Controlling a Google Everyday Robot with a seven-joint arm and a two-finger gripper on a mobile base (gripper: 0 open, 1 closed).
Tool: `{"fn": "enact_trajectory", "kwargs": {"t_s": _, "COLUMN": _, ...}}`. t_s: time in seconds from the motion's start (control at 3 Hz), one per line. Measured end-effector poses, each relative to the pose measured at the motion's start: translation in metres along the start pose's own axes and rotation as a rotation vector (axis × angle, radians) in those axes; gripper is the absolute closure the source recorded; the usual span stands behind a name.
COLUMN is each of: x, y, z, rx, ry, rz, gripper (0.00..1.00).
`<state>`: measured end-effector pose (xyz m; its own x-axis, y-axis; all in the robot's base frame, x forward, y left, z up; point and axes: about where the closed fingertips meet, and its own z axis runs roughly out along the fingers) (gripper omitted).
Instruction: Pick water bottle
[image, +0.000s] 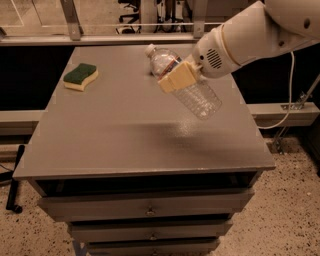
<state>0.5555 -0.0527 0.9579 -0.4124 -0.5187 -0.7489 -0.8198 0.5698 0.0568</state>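
gripper (177, 80) clamped around water bottle (202, 98) | bottle tilted, cap up-left, above table (120, 140) | sponge (80, 76) back-left

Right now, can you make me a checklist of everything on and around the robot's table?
Surface: grey table top, flat, with a shadow across its middle.
Job's things: water bottle, tilted with its white cap up and to the left; it seems lifted off the surface.
Clutter: green and yellow sponge lying at the back left.
Grippers: gripper over the back right of the table, shut on the water bottle around its middle.
Cables: white cable hanging to the right of the table.
Surroundings: drawers under the top, speckled floor, metal rail behind.
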Motion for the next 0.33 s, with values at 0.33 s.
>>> {"fn": "enact_trajectory", "kwargs": {"t_s": 0.33, "x": 0.0014, "y": 0.0024, "z": 0.0018, "rx": -0.003, "ry": 0.005, "rz": -0.004, "gripper": 1.0}}
